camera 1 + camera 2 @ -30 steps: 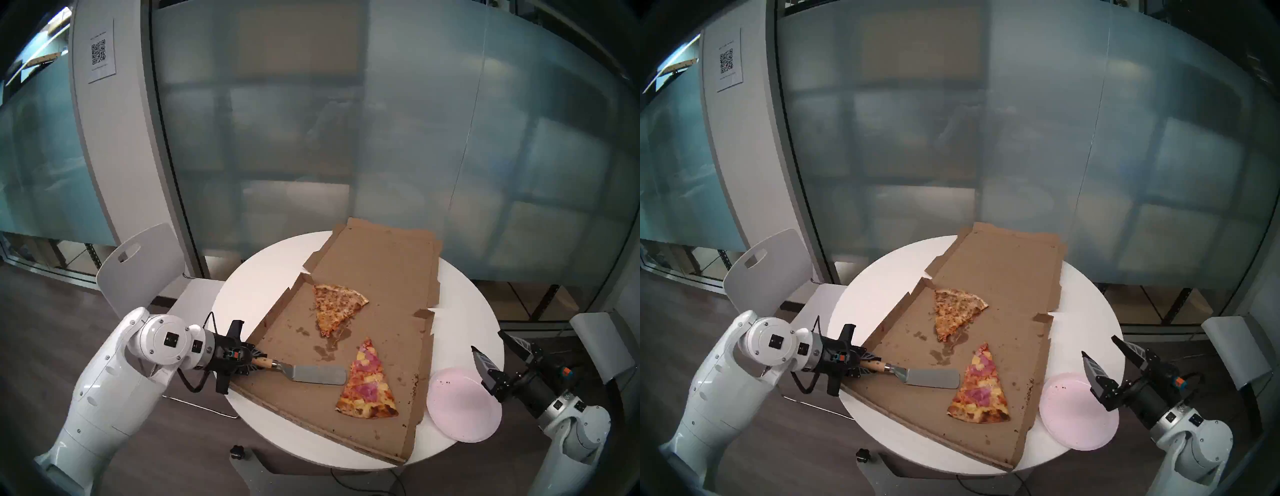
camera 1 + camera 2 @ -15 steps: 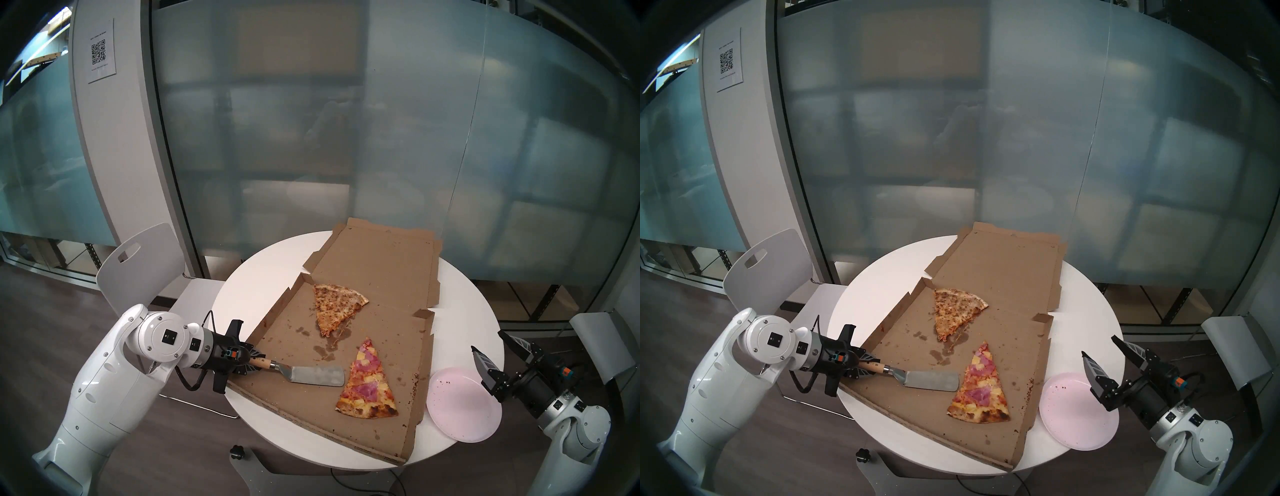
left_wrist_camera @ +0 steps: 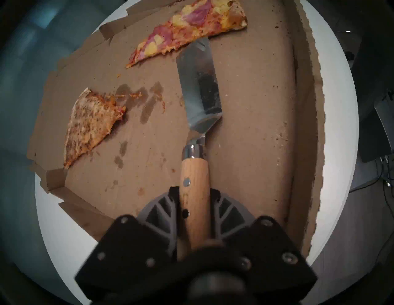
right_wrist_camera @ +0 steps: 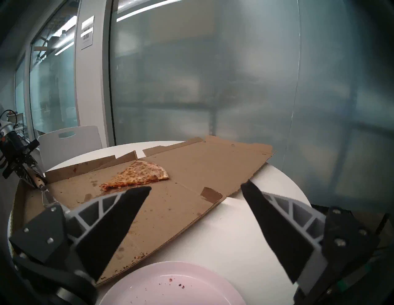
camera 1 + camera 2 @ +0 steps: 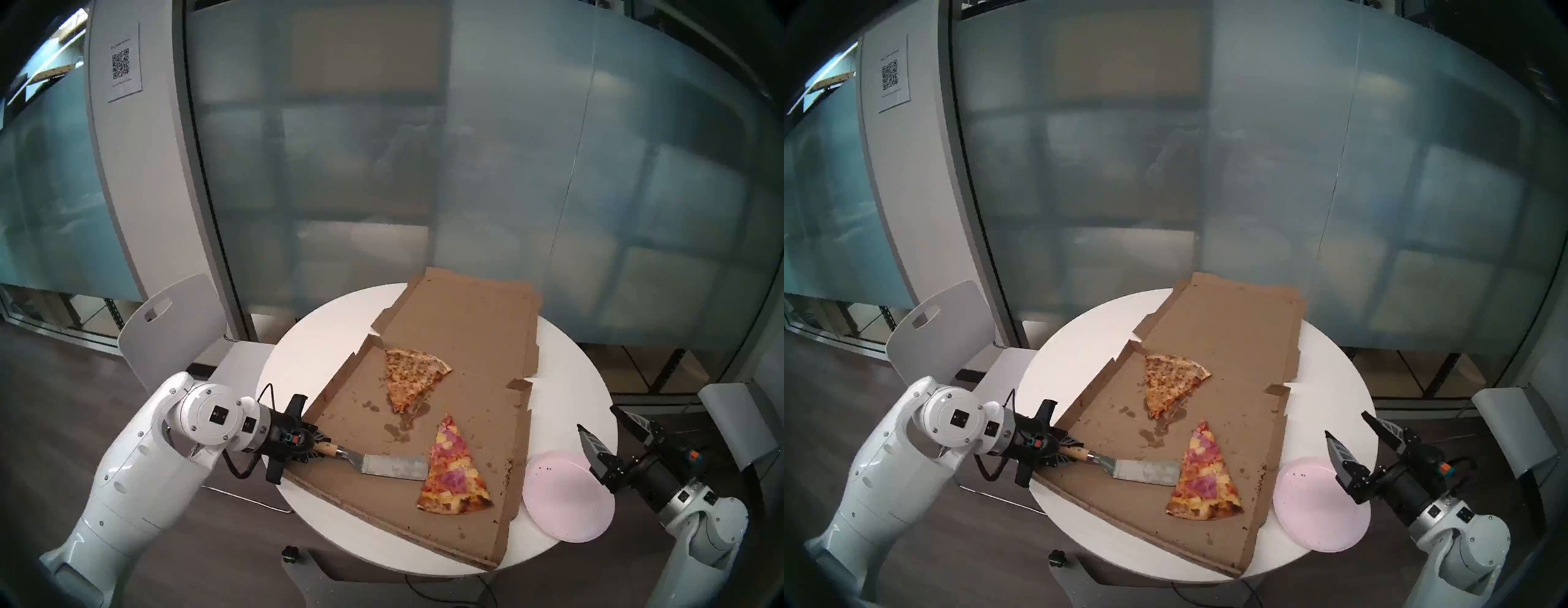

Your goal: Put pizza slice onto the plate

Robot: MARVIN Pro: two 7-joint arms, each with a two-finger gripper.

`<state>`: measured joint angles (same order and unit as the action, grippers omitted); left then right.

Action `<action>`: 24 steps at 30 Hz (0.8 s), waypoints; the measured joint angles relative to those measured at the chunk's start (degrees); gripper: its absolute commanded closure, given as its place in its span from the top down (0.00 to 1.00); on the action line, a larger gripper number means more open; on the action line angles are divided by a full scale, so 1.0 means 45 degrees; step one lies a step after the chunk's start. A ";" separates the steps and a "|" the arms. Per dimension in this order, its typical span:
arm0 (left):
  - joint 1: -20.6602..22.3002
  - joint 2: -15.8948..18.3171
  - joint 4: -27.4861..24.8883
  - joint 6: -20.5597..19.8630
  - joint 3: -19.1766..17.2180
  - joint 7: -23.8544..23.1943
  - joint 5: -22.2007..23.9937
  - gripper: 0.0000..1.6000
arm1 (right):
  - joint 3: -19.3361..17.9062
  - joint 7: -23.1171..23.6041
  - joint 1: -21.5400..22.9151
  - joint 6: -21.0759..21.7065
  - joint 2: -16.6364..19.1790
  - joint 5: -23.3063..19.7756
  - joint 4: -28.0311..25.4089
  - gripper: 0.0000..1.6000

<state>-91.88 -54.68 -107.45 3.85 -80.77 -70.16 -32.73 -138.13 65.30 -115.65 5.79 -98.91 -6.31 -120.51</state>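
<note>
The pizza slice [image 5: 452, 471] with ham and pineapple lies in the near part of the open box, tip pointing away from me. My left gripper [image 5: 316, 445] is shut on the wooden handle of a metal spatula [image 5: 394, 465]. The blade lies flat on the cardboard with its front edge tucked under the slice's left side; the left wrist view shows this too [image 3: 198, 85]. The pale pink plate [image 5: 564, 496] with dark crumbs sits right of the box at the table's edge. My right gripper [image 5: 596, 418] is open and empty, hovering just above the plate's far right rim.
A plain cheese slice [image 5: 409, 375] lies farther back in the flattened cardboard box [image 5: 466, 322], which covers much of the round white table [image 5: 305, 339]. A white chair [image 5: 178, 322] stands at the left, another chair [image 5: 738, 424] at the right. Frosted glass wall behind.
My left arm has pushed the spatula to the right. Its blade edge has gone under the ham slice's left side, and the slice has shifted slightly right. The right arm has not moved.
</note>
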 measured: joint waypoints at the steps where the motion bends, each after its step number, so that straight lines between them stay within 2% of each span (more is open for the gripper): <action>1: 0.0021 0.0004 0.0010 0.0024 -0.0006 0.0000 -0.0027 0.00 | -0.0002 0.0003 0.0003 0.0000 -0.0003 0.0002 0.0000 1.00; 24: 0.0188 0.0354 -0.0002 0.0886 0.0030 -0.0076 -0.0444 0.00 | -0.0045 0.0066 0.0057 0.0008 -0.0050 0.0052 0.0000 1.00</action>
<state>-91.04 -53.09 -107.46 7.84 -80.64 -70.50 -34.73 -138.33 65.60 -115.39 5.82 -99.14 -6.08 -120.51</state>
